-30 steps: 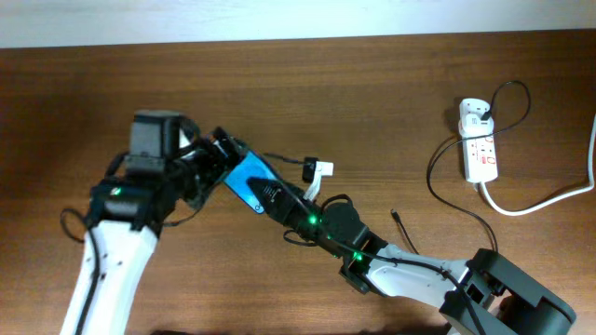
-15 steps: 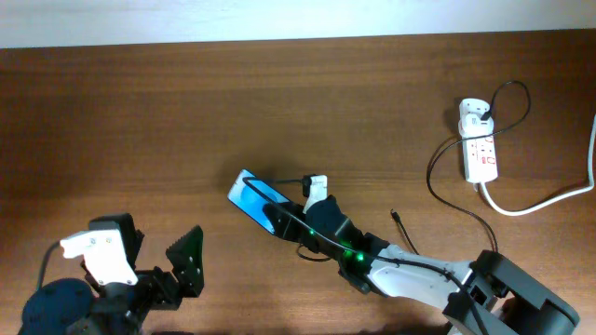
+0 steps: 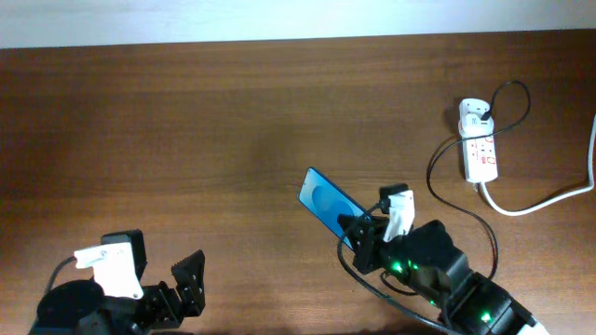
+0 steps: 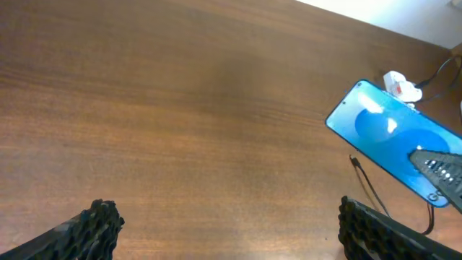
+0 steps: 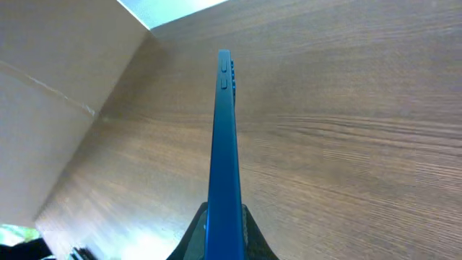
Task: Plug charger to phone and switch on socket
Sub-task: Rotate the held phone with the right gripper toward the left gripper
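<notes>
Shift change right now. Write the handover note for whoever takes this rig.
Left end effector: open, empty, near-left of the table.
Right end effector: shut on the phone, gripped by one end, screen up.
Charger: cable loose on the table, not in the phone; adapter at the socket, far right.
Done: phone grasped. Left: plug charger into phone, switch socket on.
</notes>
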Robot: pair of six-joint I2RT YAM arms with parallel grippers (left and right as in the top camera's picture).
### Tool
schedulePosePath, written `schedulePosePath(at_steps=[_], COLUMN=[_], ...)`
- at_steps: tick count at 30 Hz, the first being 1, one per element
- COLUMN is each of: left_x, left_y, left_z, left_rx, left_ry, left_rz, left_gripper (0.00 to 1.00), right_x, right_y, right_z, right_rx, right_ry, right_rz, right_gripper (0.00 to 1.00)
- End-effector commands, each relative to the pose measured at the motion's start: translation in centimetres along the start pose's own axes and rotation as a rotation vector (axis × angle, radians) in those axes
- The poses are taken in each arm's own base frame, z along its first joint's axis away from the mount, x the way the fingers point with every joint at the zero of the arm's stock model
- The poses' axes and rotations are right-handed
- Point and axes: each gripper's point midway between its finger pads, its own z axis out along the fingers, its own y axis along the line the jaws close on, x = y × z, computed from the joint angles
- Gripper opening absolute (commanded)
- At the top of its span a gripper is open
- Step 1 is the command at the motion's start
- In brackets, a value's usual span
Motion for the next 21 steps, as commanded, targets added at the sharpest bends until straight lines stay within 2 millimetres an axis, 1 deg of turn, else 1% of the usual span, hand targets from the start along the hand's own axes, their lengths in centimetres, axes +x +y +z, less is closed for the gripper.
schedulePosePath(at_steps=[1, 3, 4, 5, 7, 8, 9, 10, 11, 12, 14, 15, 17, 19, 21], left_x=[-0.1, 0.1, 0.8, 1.5, 3.6, 5.0, 6.1, 6.3, 5.6, 4.3, 2.1, 1.4, -0.2, -1.4, -1.5], left_y=[0.1, 0.2, 0.5, 0.6, 0.3, 0.0, 0.0, -0.8, -1.7, -2.5, -3.1, -3.2, -3.7, -3.5, -3.2], left_z=[-0.2, 0.0, 0.7, 1.3, 3.1, 4.2, 5.4, 6.5, 7.1, 7.7, 8.1, 8.1, 8.0, 8.0, 8.0], left_rx=[-0.004, -0.007, -0.018, -0.025, -0.002, 0.007, 0.0, 0.045, 0.107, 0.175, 0.244, 0.259, 0.308, 0.319, 0.306], left_ry=[-0.009, -0.001, 0.026, 0.057, 0.152, 0.215, 0.263, 0.295, 0.295, 0.266, 0.198, 0.177, 0.123, 0.062, 0.048], left_rz=[0.011, -0.145, -0.271, -0.349, -0.509, -0.637, -0.763, -0.871, -0.907, -0.934, -0.954, -0.968, -0.948, -0.936, -0.938], left_gripper=[0.99, 0.99, 0.99, 0.99, 0.99, 0.99, 0.99, 0.99, 0.99, 0.99, 0.99, 0.99, 0.99, 0.99, 0.99], right_x=[0.3, 0.5, 0.4, 0.1, -1.1, -1.8, -2.2, -2.4, -2.4, -1.9, -0.5, 0.0, 0.0, -2.2, -3.0], right_y=[2.7, 3.3, 3.8, 4.1, 5.0, 5.5, 5.2, 4.8, 4.3, 3.8, 2.9, 3.4, 4.5, 7.7, 8.8], right_z=[-0.8, -0.9, -1.0, -1.1, -1.3, -1.4, -1.3, -1.1, -0.7, 0.1, 2.0, 3.3, 4.9, 6.5, 6.9], right_rx=[-0.14, -0.171, -0.196, -0.211, -0.25, -0.272, -0.261, -0.238, -0.216, -0.188, -0.124, -0.133, -0.182, -0.363, -0.432], right_ry=[0.034, 0.055, 0.06, 0.051, 0.01, -0.011, -0.02, -0.025, -0.022, 0.003, 0.07, 0.119, 0.164, 0.183, 0.205], right_rz=[0.001, 0.047, 0.086, 0.128, 0.162, 0.199, 0.298, 0.394, 0.472, 0.571, 0.754, 0.846, 0.918, 1.016, 1.09], right_gripper=[0.04, 0.04, 0.04, 0.04, 0.04, 0.04, 0.04, 0.04, 0.04, 0.04, 0.04, 0.04, 0.04, 0.04, 0.04])
